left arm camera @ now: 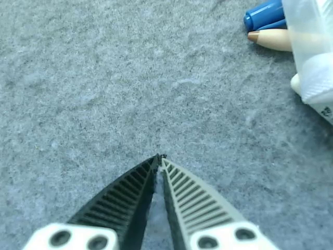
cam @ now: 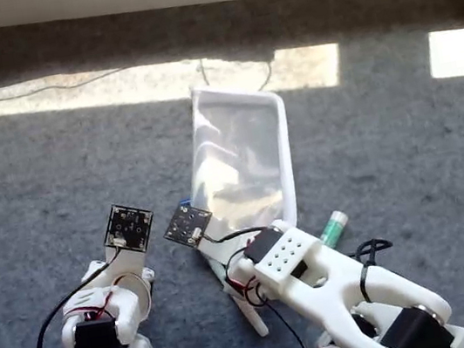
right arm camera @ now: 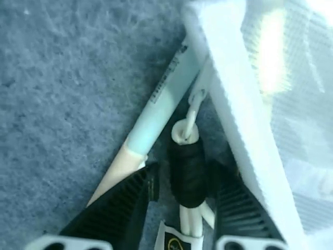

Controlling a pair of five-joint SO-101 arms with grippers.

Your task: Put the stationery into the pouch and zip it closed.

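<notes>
The right gripper has its fingers apart, straddling the black pull on its white cord. A gap shows on both sides of the pull, so nothing is clamped. The pull's long axis runs roughly in line with the fingers, pointing ahead from the palm. The pouch has its white zip edge just outside one finger, slanting away ahead. A pale pen lies outside the pouch just off the other finger, also slanting ahead. The right arm looks much the nearer to the pull. The left gripper has its fingers together over bare carpet, with a blue pen and a tan pen ahead and off to one side. The dark print on the pale pen and a black-and-yellow tag by the cord are too small to read.
</notes>
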